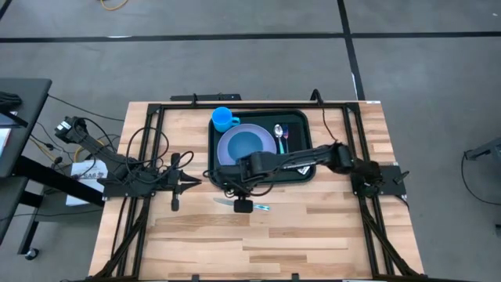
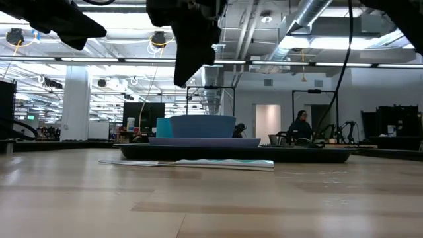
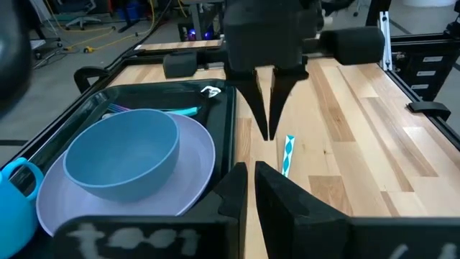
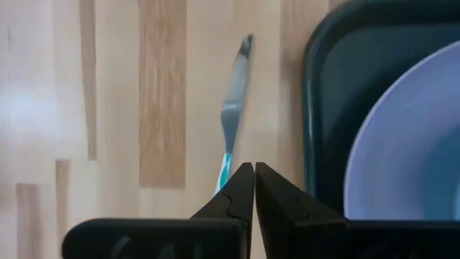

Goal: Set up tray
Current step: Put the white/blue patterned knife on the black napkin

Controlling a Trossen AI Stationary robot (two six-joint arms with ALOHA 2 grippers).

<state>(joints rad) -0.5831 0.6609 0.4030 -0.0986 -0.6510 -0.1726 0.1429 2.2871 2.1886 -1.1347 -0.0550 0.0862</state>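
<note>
Your tray sits at the table's far centre, holding plate, bowl and cup. Right gripper, fingers pinched together and empty, hangs above the knife just beside the tray's near rim. Left gripper waits closed, empty, left of the tray.
</note>
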